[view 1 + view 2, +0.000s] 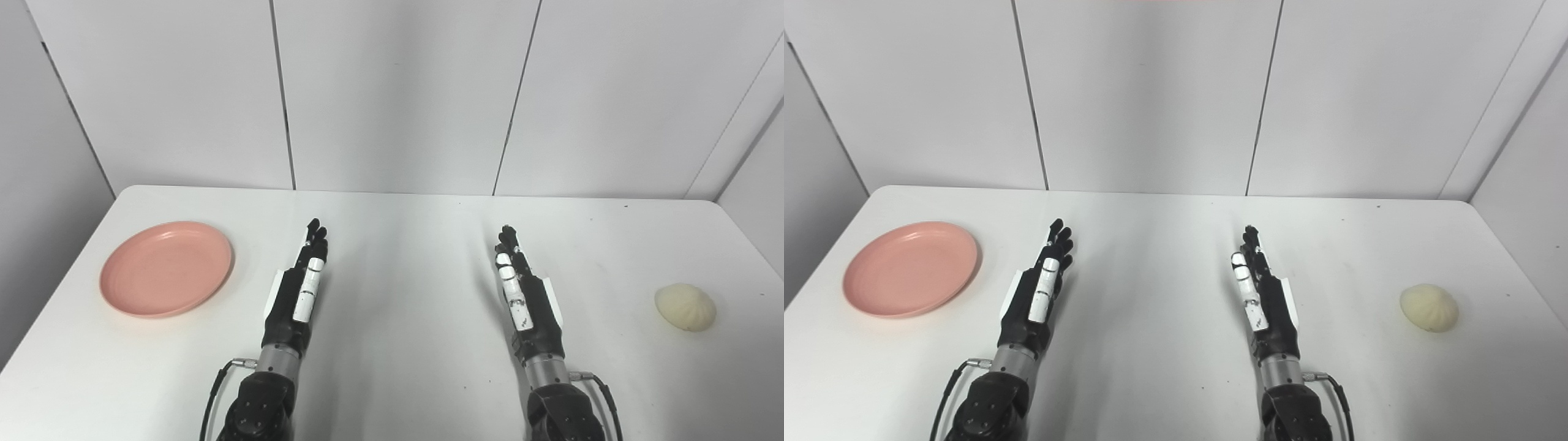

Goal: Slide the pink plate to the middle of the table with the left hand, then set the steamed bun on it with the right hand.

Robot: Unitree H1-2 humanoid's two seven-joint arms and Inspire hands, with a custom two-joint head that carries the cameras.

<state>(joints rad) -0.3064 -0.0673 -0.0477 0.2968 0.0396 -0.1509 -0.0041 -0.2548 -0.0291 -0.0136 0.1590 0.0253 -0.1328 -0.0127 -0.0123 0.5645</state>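
While both hands just sit over the middle of the white desk [392, 367], the two task things are way out at opposite sides. The steamed bun [685, 307] is near the right edge, resting on the desk on its own, well apart from the right hand [525, 303]. It's pale cream, kind of a squashed dome with fine pleats running toward a little gathered spot on top; its longer side seems to run roughly left to right with a slight tilt, though it's close to round so that's hard to call.

Over on the left side sits the pink plate [122, 294], a shallow round salmon-pink dish with a low raised rim, lying flat. Nothing's in it, and it's near the left hand [298, 294] but not touching.

Both hands are black with white panels, held edge-on with the thumb side up, pointing straight away toward the back wall [392, 92]. Fingers [316, 236] on the left are stretched out straight and held close side by side, holding nothing; same deal for the right. The hands look to float just over the desk, roughly parallel, with a wide gap between them.
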